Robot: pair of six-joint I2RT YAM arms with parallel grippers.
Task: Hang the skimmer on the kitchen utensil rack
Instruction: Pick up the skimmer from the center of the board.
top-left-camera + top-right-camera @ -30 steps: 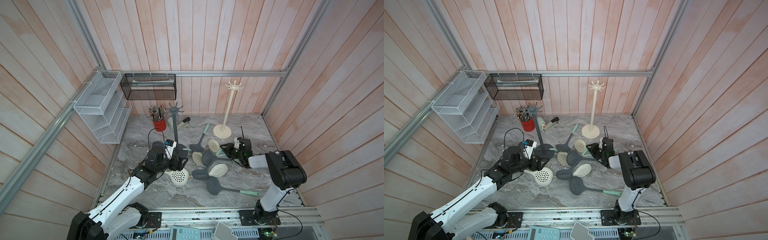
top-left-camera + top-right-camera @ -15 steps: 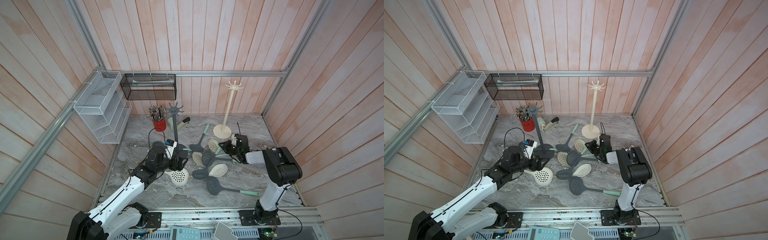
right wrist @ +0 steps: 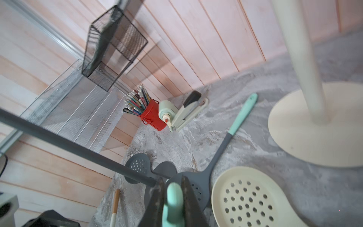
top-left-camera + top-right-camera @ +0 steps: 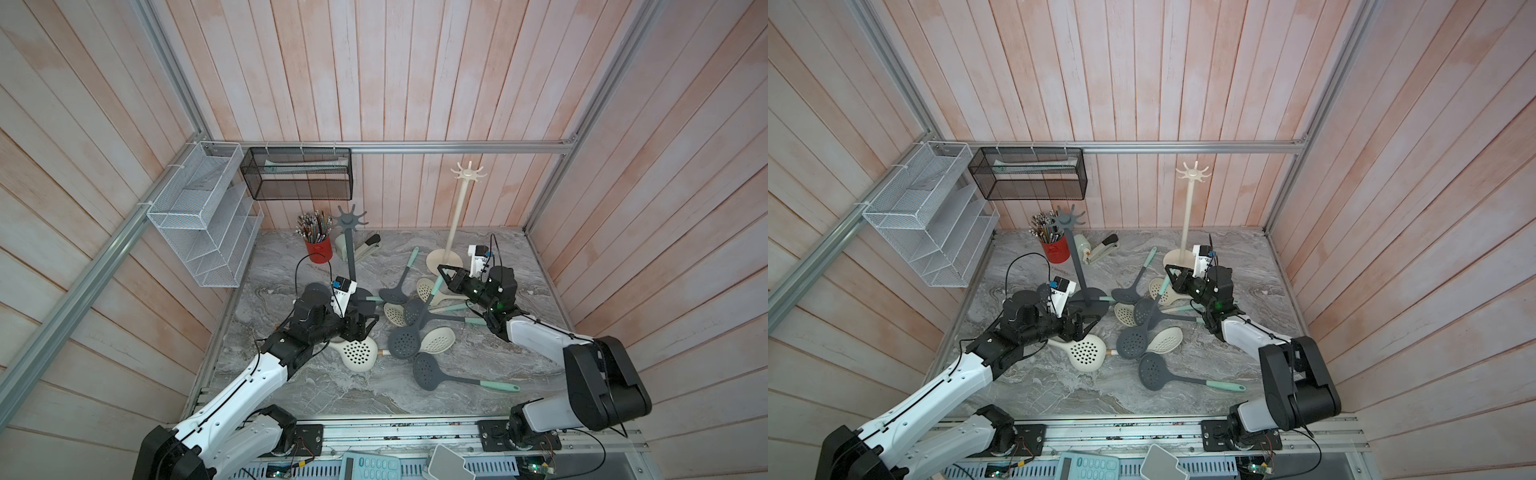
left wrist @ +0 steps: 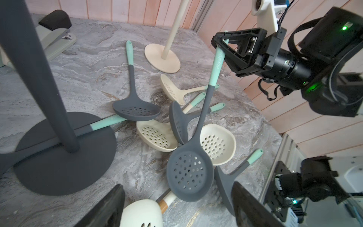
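Observation:
My right gripper [image 4: 442, 272] [image 3: 172, 198] is shut on the mint handle end [image 5: 218, 59] of a dark grey skimmer [image 4: 405, 343] [image 4: 1133, 341]. The handle slants up, and the perforated head [image 5: 189, 176] stays low among the other skimmers. The cream utensil rack [image 4: 455, 220] [image 3: 298, 59] stands just behind this gripper. A dark grey rack [image 4: 351, 249] [image 5: 49, 88] stands beside my left gripper [image 4: 370, 324] [image 5: 178, 212]. That gripper is open and holds nothing, and it hovers over a cream skimmer with a wooden collar [image 4: 357, 353].
Several grey and cream skimmers [image 4: 436, 340] lie piled mid-table, and one grey skimmer [image 4: 432, 372] lies nearer the front. A red pencil cup [image 4: 318, 251] and a stapler [image 4: 368, 245] sit at the back. A white wire shelf [image 4: 203, 224] and a black mesh basket [image 4: 297, 178] hang on the walls.
My right gripper has shut on the mint handle and carried it up and back toward the cream rack. The left arm has stayed where it was.

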